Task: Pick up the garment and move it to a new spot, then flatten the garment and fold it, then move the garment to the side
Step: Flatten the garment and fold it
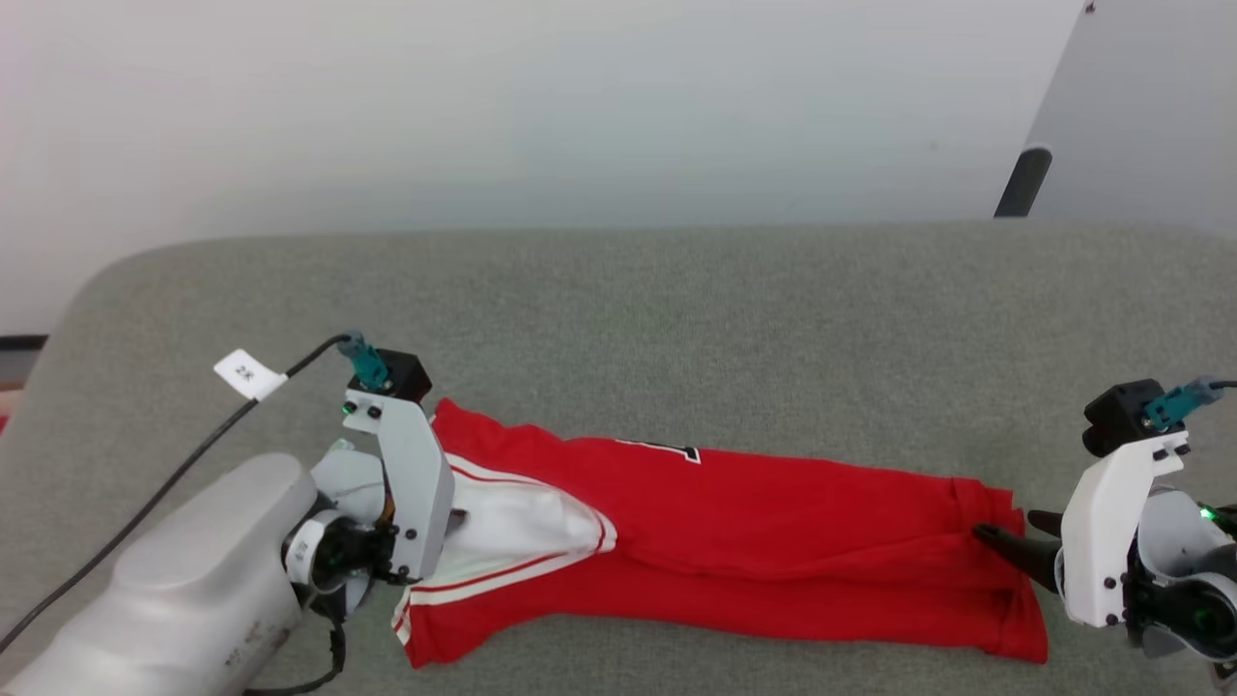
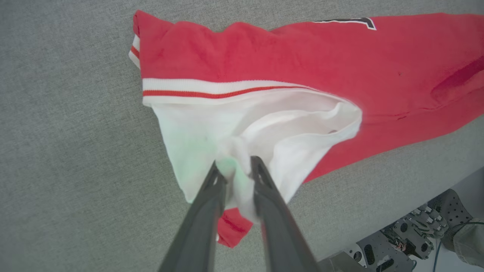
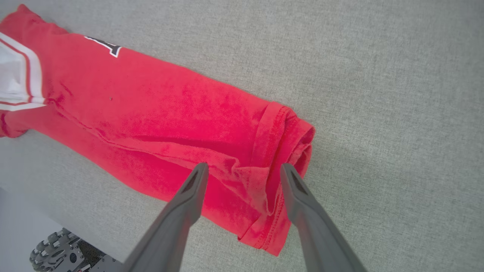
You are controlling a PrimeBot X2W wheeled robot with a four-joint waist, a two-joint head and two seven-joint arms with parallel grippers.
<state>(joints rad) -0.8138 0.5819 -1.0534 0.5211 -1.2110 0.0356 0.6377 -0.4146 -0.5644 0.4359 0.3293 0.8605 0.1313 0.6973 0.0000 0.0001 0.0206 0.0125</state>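
The garment (image 1: 773, 522) is a red jersey lying in a long folded strip across the grey padded surface, its white sleeve with striped trim at the left end and its hem at the right end. Part of a black, white-outlined print (image 2: 355, 22) peeks out at the far edge. My left gripper (image 2: 236, 170) is shut on a bunch of the white sleeve cloth (image 2: 264, 128); in the head view its fingers sit mostly behind the wrist mount (image 1: 406, 483). My right gripper (image 3: 245, 168) is open, its two fingers straddling the folded hem (image 3: 280, 136). From the head, the right gripper (image 1: 1005, 527) hovers above the garment's right end.
The grey padded surface (image 1: 676, 319) spreads wide behind the garment, up to a pale wall. A dark-edged panel (image 1: 1024, 184) stands at the upper right. A black cable with a white tag (image 1: 249, 375) trails from my left wrist. The robot's base (image 2: 412, 234) lies below the surface's near edge.
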